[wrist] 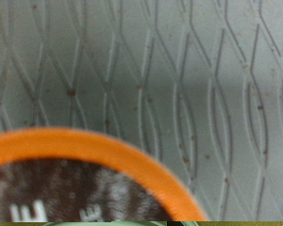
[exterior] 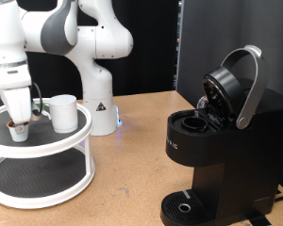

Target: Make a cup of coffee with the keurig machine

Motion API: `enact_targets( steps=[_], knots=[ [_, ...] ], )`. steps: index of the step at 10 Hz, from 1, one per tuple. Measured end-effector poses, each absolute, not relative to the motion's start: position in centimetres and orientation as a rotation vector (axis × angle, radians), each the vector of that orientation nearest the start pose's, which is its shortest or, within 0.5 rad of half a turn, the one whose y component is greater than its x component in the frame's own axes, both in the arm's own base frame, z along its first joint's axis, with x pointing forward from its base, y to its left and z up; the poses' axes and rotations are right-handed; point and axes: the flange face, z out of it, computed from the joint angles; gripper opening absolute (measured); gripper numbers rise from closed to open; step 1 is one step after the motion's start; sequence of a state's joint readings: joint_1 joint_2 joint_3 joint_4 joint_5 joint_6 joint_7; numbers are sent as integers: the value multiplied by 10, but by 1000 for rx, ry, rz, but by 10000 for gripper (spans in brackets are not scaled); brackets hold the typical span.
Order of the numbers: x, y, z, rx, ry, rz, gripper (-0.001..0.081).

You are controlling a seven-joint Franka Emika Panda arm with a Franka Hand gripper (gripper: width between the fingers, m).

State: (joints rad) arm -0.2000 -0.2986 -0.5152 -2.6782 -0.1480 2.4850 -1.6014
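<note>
Pincer [exterior: 19, 121] lowered onto a small pod [exterior: 20, 131] on the round white stand [exterior: 47, 151]; whether it grips cannot be told.
Beside it stands the cup [exterior: 63, 112], near the worktop's [exterior: 132, 179] left edge. At the right edge, the keurig machine [exterior: 212, 160] has its lid raised. Wrist view shows an orange-rimmed dark disc [wrist: 85, 179] on grey mesh [wrist: 179, 75].

One of the gripper's [exterior: 19, 118] fingertips shows in front of the small pod [exterior: 20, 131] on the white stand [exterior: 47, 151], whose left rim the exterior view crops; the keurig machine [exterior: 217, 141] runs off the bottom-right edge; the wrist view is blurred, its orange-rimmed disc [wrist: 80, 184] cut off
</note>
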Motion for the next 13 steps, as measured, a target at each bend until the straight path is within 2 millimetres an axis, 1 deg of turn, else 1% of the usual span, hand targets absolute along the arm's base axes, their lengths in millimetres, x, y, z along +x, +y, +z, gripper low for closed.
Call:
enact_targets(
  steps=[1,3,4,5,7,11,12,13],
  knots=[
    [315,-262,327,-2787,-1548,-127,441],
    [315,-262,329,-2781,-1545,-121,441],
    [316,-263,335,-2763,-1535,-109,441],
    [317,-264,347,-2743,-1524,-102,441],
    [318,-264,377,-2707,-1529,-97,441],
    [324,-260,439,-2636,-1535,-149,437],
    [324,-259,447,-2621,-1544,-140,437],
    [324,-259,445,-2620,-1541,-136,437]
  ],
)
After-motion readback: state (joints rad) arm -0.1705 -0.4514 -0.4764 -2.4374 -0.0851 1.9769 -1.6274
